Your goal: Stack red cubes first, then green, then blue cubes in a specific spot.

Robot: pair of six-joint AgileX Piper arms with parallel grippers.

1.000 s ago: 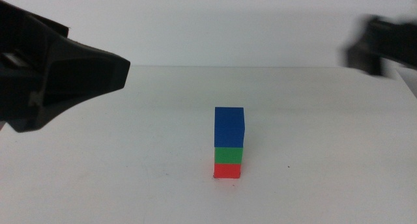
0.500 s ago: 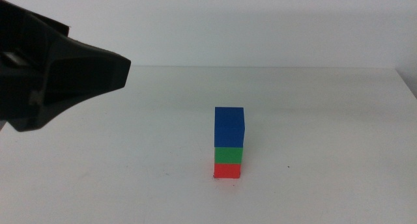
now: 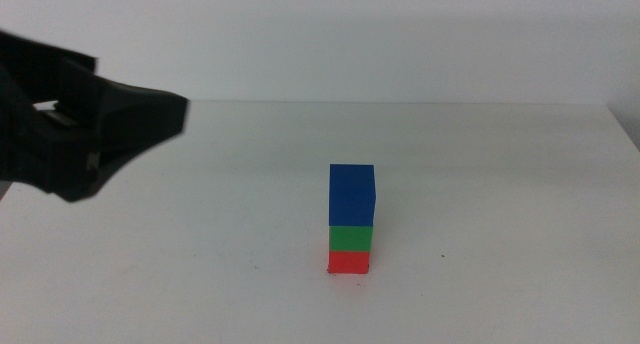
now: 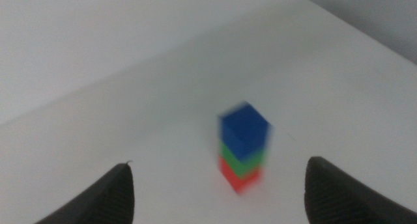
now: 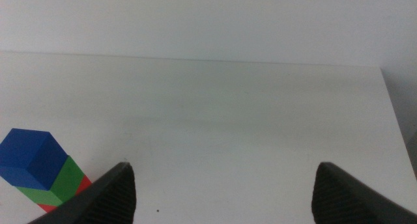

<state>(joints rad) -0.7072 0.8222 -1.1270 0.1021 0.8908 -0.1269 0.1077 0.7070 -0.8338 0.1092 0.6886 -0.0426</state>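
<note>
One stack stands on the white table [image 3: 500, 184]: the red cube [image 3: 348, 261] at the bottom, the green cube [image 3: 350, 238] on it, the blue cube [image 3: 352, 194] on top. It covers the specific spot. My left gripper [image 3: 150, 124] hovers at the left, well apart from the stack. In the left wrist view, its own gripper [image 4: 219, 168] is open and empty, with the blurred blue cube [image 4: 244, 129], green cube [image 4: 243, 160] and red cube [image 4: 240, 178] ahead. My right gripper [image 5: 223, 167] is open and empty, with the blue cube [image 5: 29, 157] and green cube [image 5: 65, 182] off to one side.
A tiny dark speck [image 3: 443, 256] marks the table just right of the stack. The table's far edge [image 3: 400, 102] meets a plain grey wall, and its right edge [image 3: 625, 124] shows at the far right. The right arm is out of the middle view.
The right arm, blurred at the upper right a second ago, has left the middle view. The left gripper has moved down slightly. The stack has not moved.
</note>
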